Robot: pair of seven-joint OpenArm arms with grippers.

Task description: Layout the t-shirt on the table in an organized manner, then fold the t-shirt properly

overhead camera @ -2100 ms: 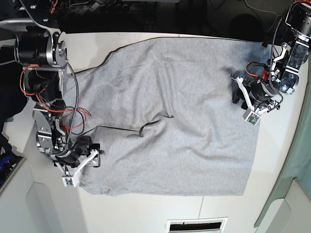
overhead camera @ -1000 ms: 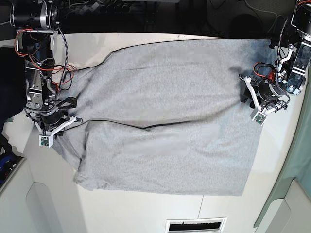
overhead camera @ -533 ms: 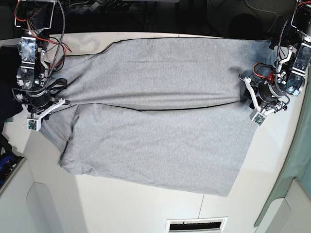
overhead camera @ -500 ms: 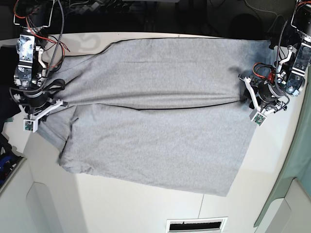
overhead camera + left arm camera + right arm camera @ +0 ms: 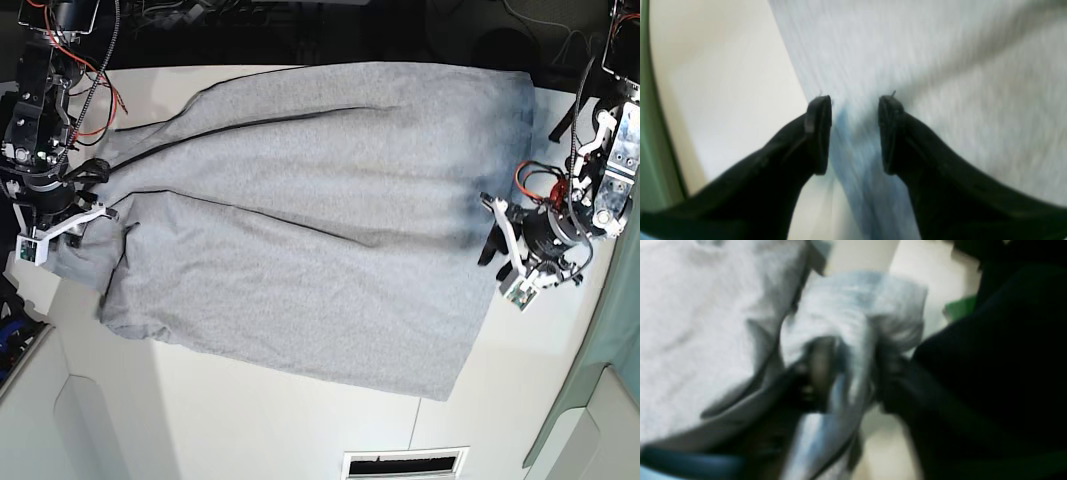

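Note:
The light grey t-shirt (image 5: 300, 220) lies spread over most of the white table (image 5: 250, 420), slanted, with a long crease across its middle. My left gripper (image 5: 495, 243) is at the shirt's right edge. In the left wrist view its black fingers (image 5: 820, 133) hover open above the shirt's flat edge, with bare table (image 5: 723, 66) to the left. My right gripper (image 5: 95, 205) is at the shirt's left end. In the right wrist view it (image 5: 850, 350) is part open around a bunched wad of grey cloth (image 5: 690, 306). No lettering shows.
A dark cloth (image 5: 990, 356) lies just beyond the right gripper at the table's left edge. A green strip (image 5: 615, 330) borders the table's right side. A vent slot (image 5: 405, 463) sits at the front edge. Dark clutter with cables (image 5: 300, 30) lines the back.
The shirt has been dragged left and turned slightly, its right edge pulled inward. The right gripper moved further left with the sleeve end. The left gripper moved forward and left over the shirt's edge.

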